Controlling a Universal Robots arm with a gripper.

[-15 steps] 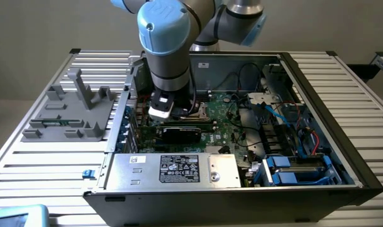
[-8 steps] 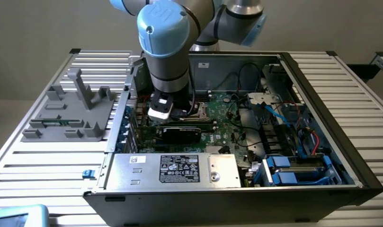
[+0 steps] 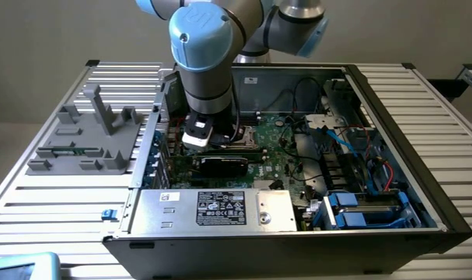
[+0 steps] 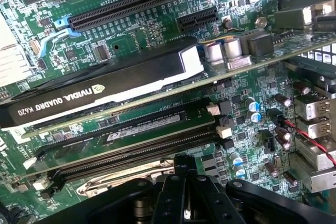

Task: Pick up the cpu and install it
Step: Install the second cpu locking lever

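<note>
claw [image 4: 185, 174] of blue-grey arm pressed together low over green motherboard [image 4: 247, 124] | black graphics card [image 4: 105, 85] and long memory slots [image 4: 131, 145] crowd close | metal case walls [image 3: 391, 116] hem in | cpu: cannot make out | socket hidden behind claw

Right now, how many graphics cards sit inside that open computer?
1: a black Nvidia Quadro K620 graphics card plugged into the motherboard, beside the memory slots. The arm may hide others.

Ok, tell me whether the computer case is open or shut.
Open: the computer case has no side panel on, leaving motherboard and graphics card exposed.
</note>
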